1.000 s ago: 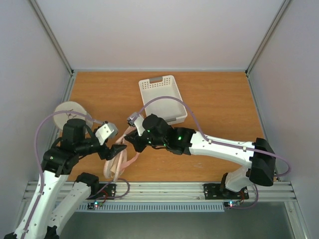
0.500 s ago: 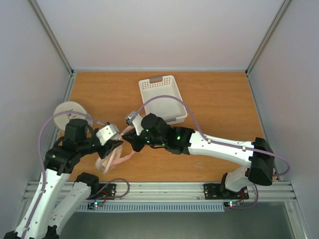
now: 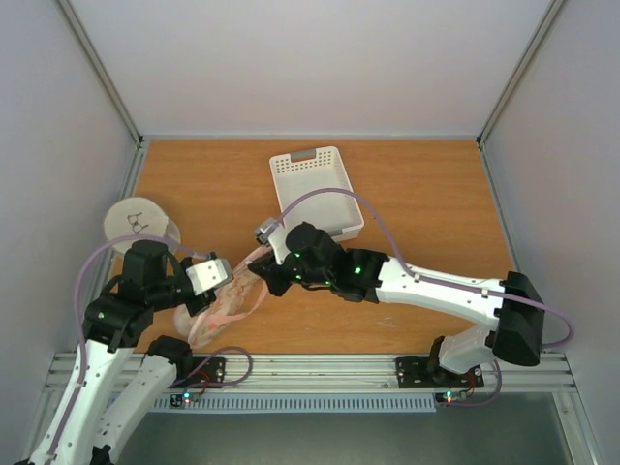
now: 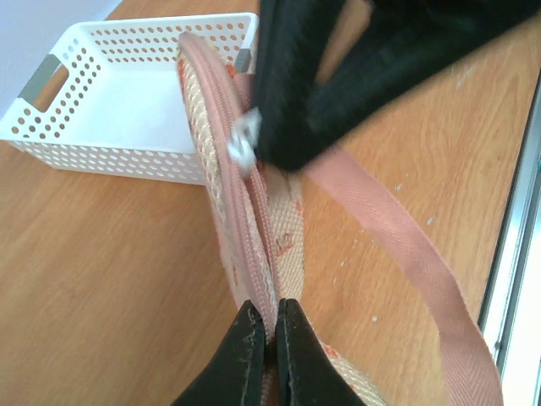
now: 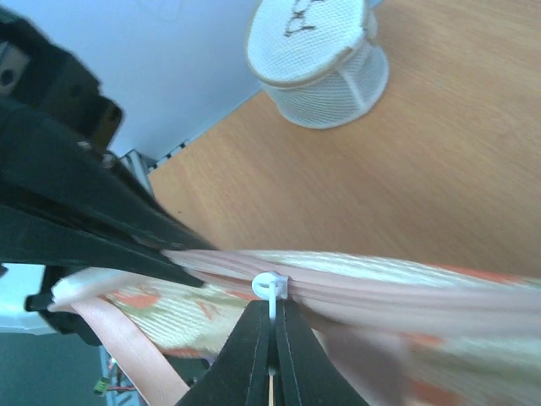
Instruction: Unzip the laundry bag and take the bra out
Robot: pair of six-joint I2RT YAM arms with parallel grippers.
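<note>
Near the surface's near-left corner the laundry bag (image 3: 225, 302) stood on edge, our left pincer (image 4: 267, 320) clamped on its zipper seam and our right pincer (image 5: 271, 317) clamped on the white pull loop (image 5: 270, 286). We judged that the loop could slip free if tugged askew. The bra was hidden.

blocked: white basket (image 3: 316, 190) far-centre, mesh tub (image 3: 136, 225) left | open: table (image 3: 436, 203) right

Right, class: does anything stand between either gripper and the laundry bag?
Nothing visible does. The left gripper is shut on the laundry bag at its zipped edge; the right gripper pinches the white pull loop on its zip. No bra shows; the zip looks closed.
</note>
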